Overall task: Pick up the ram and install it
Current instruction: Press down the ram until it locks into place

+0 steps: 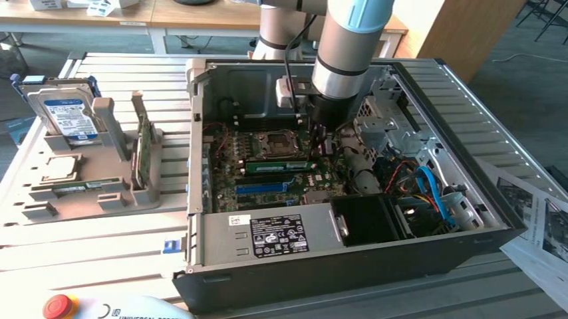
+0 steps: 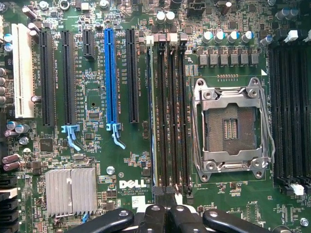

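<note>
The ram point(image 1: 277, 164), a long thin green stick, stands on edge in a memory slot on the motherboard point(image 1: 257, 193) inside the open computer case. In the wrist view the ram point(image 2: 153, 116) is seen edge-on in the outermost of the black slots beside the CPU socket point(image 2: 231, 126). My gripper point(image 1: 324, 145) reaches down into the case just past the stick's end nearest the exterior view's right. In the wrist view the gripper point(image 2: 164, 194) is shut, its black fingers point(image 2: 153, 218) pressed together over the end of the slots with nothing seen between them.
A grey tray point(image 1: 89, 199) at the exterior view's left holds a hard drive point(image 1: 69, 116), an upright expansion card point(image 1: 140, 143) and a flat green stick point(image 1: 86, 185). Case walls point(image 1: 355, 266), the drive cage point(image 1: 390, 126) and cables point(image 1: 430, 186) crowd the arm. A red stop button point(image 1: 58, 306) sits at the front.
</note>
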{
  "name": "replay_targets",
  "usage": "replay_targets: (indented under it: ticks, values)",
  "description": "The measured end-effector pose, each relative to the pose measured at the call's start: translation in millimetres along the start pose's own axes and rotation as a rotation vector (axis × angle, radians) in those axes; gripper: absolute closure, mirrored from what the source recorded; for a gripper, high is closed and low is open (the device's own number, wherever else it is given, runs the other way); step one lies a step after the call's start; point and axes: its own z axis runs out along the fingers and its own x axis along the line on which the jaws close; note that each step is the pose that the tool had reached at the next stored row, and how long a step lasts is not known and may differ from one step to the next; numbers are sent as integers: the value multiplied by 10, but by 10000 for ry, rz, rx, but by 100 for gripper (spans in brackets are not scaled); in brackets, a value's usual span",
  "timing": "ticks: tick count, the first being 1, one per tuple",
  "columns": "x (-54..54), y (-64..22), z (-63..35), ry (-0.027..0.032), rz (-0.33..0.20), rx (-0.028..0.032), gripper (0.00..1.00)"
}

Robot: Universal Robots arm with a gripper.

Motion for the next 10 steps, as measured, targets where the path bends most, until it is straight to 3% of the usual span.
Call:
replay_targets:
  ticks: [10]
  values:
    - [-3, 0, -73, -2, 0, 1, 89]
